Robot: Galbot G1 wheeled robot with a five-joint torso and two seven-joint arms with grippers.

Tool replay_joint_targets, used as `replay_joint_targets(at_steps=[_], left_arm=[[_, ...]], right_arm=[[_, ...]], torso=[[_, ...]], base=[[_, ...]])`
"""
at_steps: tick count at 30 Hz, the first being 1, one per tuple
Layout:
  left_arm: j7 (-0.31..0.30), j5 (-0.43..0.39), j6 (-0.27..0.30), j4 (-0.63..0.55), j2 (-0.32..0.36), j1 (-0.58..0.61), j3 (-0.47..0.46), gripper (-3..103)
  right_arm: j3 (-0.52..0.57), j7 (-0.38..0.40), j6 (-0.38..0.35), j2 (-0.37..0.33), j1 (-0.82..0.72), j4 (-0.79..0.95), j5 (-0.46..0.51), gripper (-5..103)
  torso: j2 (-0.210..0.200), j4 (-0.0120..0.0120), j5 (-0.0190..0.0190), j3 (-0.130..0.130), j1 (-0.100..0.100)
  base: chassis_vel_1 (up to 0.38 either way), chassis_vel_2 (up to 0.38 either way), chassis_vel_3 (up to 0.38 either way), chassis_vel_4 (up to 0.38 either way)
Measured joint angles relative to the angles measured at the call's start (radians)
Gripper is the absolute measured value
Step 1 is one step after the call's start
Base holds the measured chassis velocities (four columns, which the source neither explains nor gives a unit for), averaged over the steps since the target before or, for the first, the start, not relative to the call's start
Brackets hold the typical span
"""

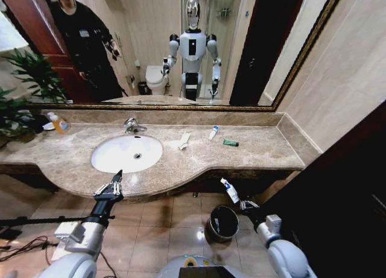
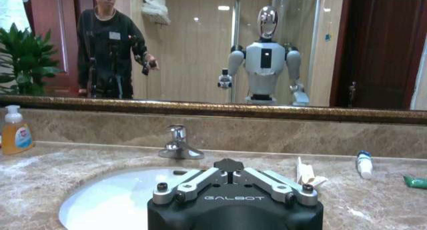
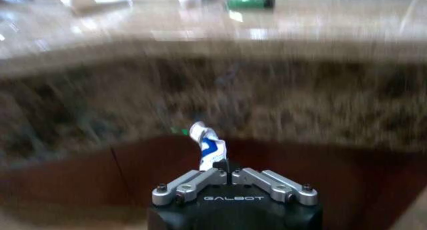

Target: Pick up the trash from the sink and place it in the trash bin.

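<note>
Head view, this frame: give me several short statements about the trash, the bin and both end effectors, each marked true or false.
1. The right end effector holds a white tube with a blue cap. True.
2. That tube is already inside the trash bin. False: it is held above and beside the bin, by the counter edge.
3. A small green tube lies on the countertop right of the sink. True.
4. The left end effector grips the crumpled white paper. False: it holds nothing and sits at the counter's front edge; the paper lies on the counter.
5. The basin holds several bits of trash. False: no trash shows in it.
</note>
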Motion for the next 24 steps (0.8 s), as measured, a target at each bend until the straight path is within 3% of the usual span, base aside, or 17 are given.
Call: replay_joint_targets(at_steps=[19,24], left_arm=[[0.000,0.000,0.000,0.000,0.000,0.000,0.000,0],[0.000,0.000,0.000,0.000,0.000,0.000,0.000,0]], right_arm=[[-0.018,-0.034,0.135,0.056,0.177,-0.520,-0.111,0],[-0.016,-0.027,0.169,0.108,0.239,-0.665,-0.154,0]], torso=[[0.000,-0.0001,-0.0001,0.000,0.000],[0.000,-0.0001,0.0000,0.000,0.000]], base=[[0.000,0.000,0.000,0.000],[0.000,0.000,0.000,0.000]])
